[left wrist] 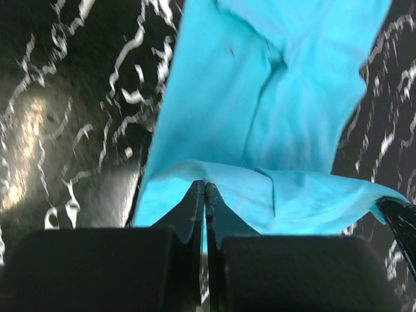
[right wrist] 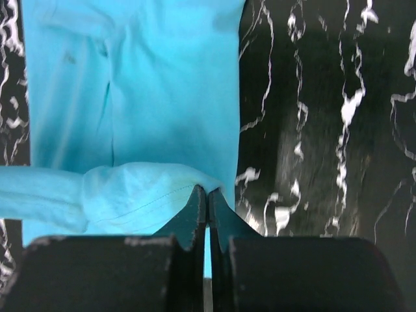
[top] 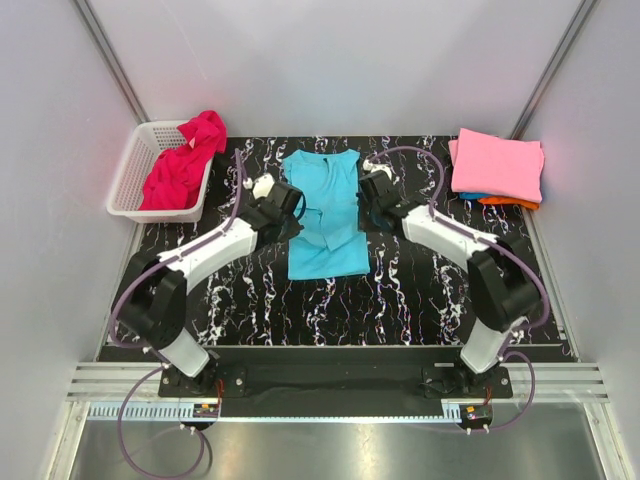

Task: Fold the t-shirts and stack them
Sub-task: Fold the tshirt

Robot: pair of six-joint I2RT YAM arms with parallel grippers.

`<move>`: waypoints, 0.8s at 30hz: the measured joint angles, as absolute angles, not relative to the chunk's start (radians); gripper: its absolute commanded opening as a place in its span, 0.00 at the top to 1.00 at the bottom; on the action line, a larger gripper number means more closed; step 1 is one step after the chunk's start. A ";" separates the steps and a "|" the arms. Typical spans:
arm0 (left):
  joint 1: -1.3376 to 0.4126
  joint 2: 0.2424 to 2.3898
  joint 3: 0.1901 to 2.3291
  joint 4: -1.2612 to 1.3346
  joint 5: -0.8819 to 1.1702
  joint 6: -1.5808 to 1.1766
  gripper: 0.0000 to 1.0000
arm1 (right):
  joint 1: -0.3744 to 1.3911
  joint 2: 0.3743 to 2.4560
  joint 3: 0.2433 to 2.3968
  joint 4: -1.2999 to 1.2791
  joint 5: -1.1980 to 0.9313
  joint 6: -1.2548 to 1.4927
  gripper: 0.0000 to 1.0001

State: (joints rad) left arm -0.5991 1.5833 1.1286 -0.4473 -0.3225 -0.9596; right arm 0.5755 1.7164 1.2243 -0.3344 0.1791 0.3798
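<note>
A turquoise t-shirt [top: 325, 215] lies lengthwise in the middle of the black marbled table, its sides folded in. My left gripper [top: 293, 207] is at its left edge and my right gripper [top: 367, 190] at its right edge. In the left wrist view the left gripper [left wrist: 205, 185] is shut on a lifted fold of the turquoise t-shirt [left wrist: 273, 97]. The right gripper [right wrist: 207, 190] pinches the turquoise t-shirt [right wrist: 149, 110] hem the same way. A magenta-red t-shirt [top: 183, 165] lies crumpled in the white basket [top: 128, 178]. A folded pink t-shirt [top: 498, 165] tops a stack, orange [top: 510, 203] and blue [top: 472, 196] edges showing beneath.
The white lattice basket stands at the table's back left corner. The folded stack sits at the back right. Grey walls close in the table on three sides. Purple cables loop beside both arms.
</note>
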 measured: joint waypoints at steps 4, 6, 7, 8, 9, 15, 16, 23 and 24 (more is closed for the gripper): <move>-0.542 1.643 1.177 -0.436 -0.322 -0.936 1.00 | 0.537 1.824 1.307 -0.308 0.146 0.346 1.00; -0.516 1.681 1.208 -0.427 -0.321 -0.925 1.00 | 0.525 1.864 1.339 -0.303 0.133 0.335 1.00; -0.502 1.703 1.224 -0.421 -0.318 -0.919 1.00 | 0.520 1.884 1.356 -0.300 0.125 0.330 1.00; -0.492 1.724 1.240 -0.418 -0.315 -0.914 1.00 | 0.514 1.903 1.373 -0.299 0.115 0.325 1.00; -0.482 1.746 1.257 -0.414 -0.310 -0.909 1.00 | 0.509 1.920 1.388 -0.294 0.109 0.320 1.00; -0.443 1.876 1.319 -0.311 -0.254 -0.831 1.00 | 0.466 2.012 1.465 -0.269 0.081 0.290 0.57; -0.439 1.898 1.324 -0.282 -0.244 -0.810 1.00 | 0.458 2.028 1.482 -0.265 0.077 0.285 0.47; -0.430 2.002 1.392 -0.183 -0.284 -0.710 0.84 | 0.375 2.120 1.623 -0.233 0.040 0.265 0.39; -0.430 2.002 1.400 -0.171 -0.313 -0.702 0.83 | 0.366 2.123 1.633 -0.230 0.041 0.265 0.38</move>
State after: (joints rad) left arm -0.4305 2.0018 1.3998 -0.1707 -0.3126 -0.7021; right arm 0.3664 2.1227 1.6325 -0.2302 0.0406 0.2649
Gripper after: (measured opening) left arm 0.141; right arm 0.599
